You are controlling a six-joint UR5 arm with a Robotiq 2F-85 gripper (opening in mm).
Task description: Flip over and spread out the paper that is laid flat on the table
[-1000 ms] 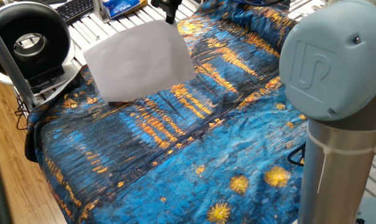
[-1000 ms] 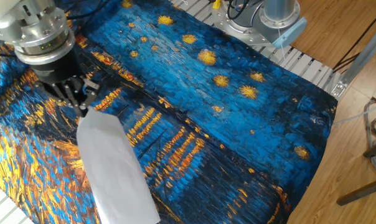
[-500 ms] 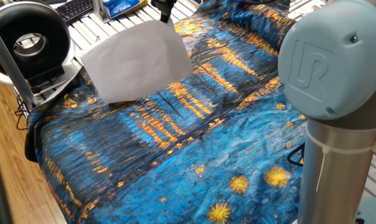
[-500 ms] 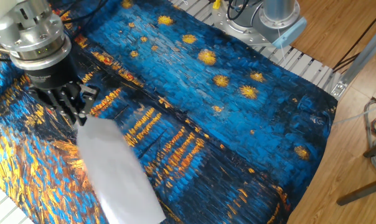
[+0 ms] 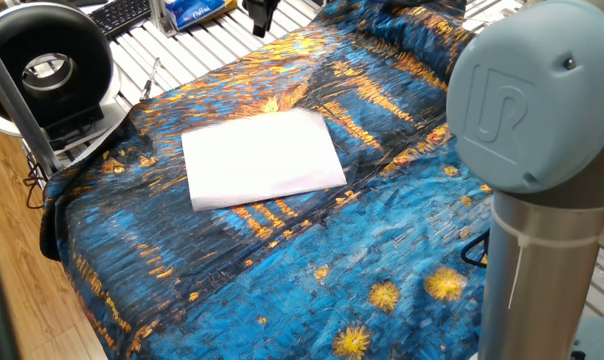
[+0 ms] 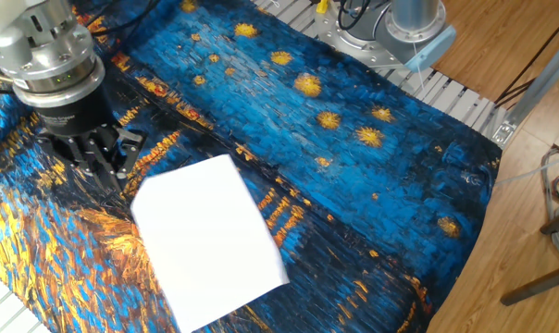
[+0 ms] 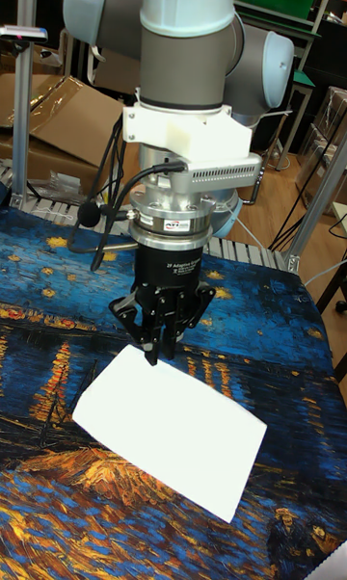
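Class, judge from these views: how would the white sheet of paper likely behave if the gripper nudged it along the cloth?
The paper looks thin and lies flat, so probably light and floppy. On the wrinkled table cloth, a nudged edge may buckle rather than slide.

Pincer (image 5: 261,12) cut off by top edge in one fixed view. Arm (image 6: 39,37) cropped at top left in the other. Jaw gap too small to tell. Table (image 7: 289,368) partly cropped.

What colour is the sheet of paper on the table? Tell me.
Plain white, unmarked: the paper lies flat on the blue-and-orange cloth. It shows best in one fixed view.
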